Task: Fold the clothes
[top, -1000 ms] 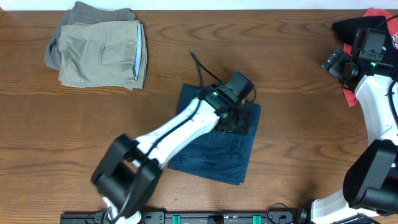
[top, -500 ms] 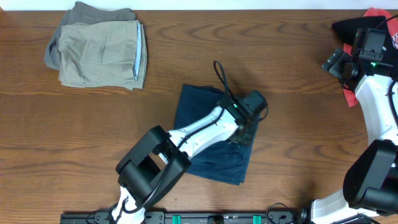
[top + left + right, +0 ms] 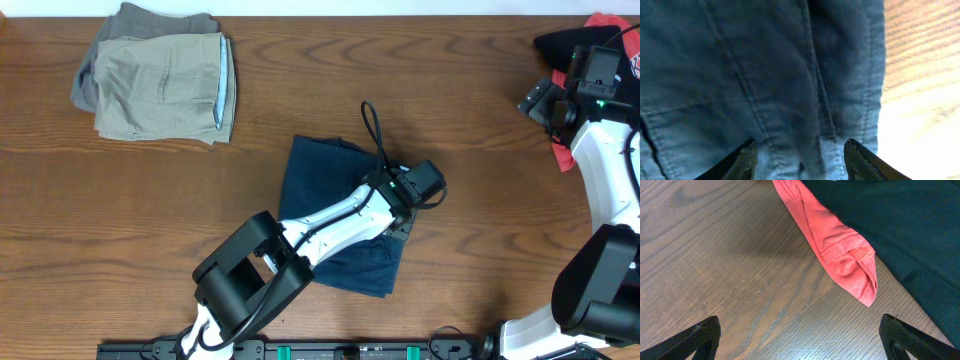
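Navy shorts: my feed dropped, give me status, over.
Left fingers open, low over edge of navy shorts. Right fingers open, over bare table by red cloth. Shorts folded, mid-table. Nothing else on them.

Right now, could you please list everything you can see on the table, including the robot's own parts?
table: one, brown wood grain, under everything.
navy shorts: one, dark blue, folded, mid-table.
khaki shorts: one, tan, folded on a greyer layer, upper left in the overhead view.
red cloth: one, red, far right edge, partly under the black garment.
black garment: one, black, far right corner.
left arm: one, white and black, reaching across the navy shorts; jaws apart over their right edge.
right arm: one, white and black, right side; jaws wide apart over bare wood beside the red cloth.
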Robot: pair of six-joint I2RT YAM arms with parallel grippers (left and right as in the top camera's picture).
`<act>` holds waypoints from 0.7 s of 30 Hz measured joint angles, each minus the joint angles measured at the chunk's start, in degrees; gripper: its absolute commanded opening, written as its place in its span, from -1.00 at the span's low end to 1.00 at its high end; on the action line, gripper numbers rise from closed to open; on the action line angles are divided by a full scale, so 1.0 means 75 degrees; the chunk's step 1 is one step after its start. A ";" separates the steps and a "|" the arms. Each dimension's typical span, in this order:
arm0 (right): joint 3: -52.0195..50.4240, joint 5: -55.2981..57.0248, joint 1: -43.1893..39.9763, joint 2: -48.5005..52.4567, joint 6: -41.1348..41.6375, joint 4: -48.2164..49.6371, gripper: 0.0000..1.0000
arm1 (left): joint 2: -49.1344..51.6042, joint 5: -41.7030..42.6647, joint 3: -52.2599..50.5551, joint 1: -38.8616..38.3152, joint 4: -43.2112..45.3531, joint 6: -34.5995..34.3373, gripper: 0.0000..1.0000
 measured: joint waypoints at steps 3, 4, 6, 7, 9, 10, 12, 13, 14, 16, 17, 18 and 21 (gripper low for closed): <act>0.0000 0.0000 0.0000 0.0000 0.0000 0.0000 0.98 | 0.0000 -0.0096 0.0000 0.0000 0.0000 0.0000 0.06; 0.0000 0.0000 0.0000 0.0000 0.0000 0.0000 0.99 | 0.0000 -0.0114 0.0000 0.0000 0.0003 -0.0003 0.06; 0.0000 0.0000 0.0000 0.0000 0.0000 0.0000 0.98 | 0.0006 -0.0128 0.0000 0.0000 0.0006 -0.0003 0.05; 0.0000 0.0000 0.0000 0.0000 0.0000 0.0000 0.98 | 0.0012 -0.0140 0.0000 0.0000 0.0006 -0.0035 0.05; 0.0000 0.0000 0.0000 0.0000 0.0000 0.0000 0.98 | 0.0041 -0.0146 0.0000 0.0000 0.0029 -0.0140 0.05; 0.0000 0.0000 0.0000 0.0000 0.0000 0.0000 0.98 | 0.0076 -0.0157 0.0000 0.0000 0.0047 -0.0172 0.05; 0.0000 0.0000 0.0000 0.0000 0.0000 0.0000 0.98 | 0.0172 -0.0166 0.0000 -0.0006 0.0099 -0.0219 0.05; 0.0000 0.0000 0.0000 0.0000 -0.0003 0.0000 0.98 | 0.0227 -0.0172 0.0000 -0.0006 0.0131 -0.0251 0.05; 0.0000 0.0000 0.0000 0.0000 0.0000 0.0000 0.99 | 0.0262 -0.0189 0.0000 -0.0006 0.0149 -0.0297 0.05; 0.0000 0.0000 0.0000 0.0000 -0.0003 0.0000 0.98 | 0.0277 -0.0221 0.0000 -0.0006 0.0160 -0.0376 0.05; 0.0000 0.0000 0.0000 0.0000 -0.0003 0.0000 0.99 | 0.0277 -0.0221 0.0000 -0.0006 0.0166 -0.0396 0.05; 0.0000 0.0000 0.0000 0.0000 -0.0003 0.0000 0.98 | 0.0277 -0.0219 0.0000 -0.0006 0.0169 -0.0408 0.05; 0.0000 0.0000 0.0000 0.0000 0.0000 0.0000 0.98 | 0.0277 -0.0181 0.0003 -0.0006 0.0160 -0.0466 0.05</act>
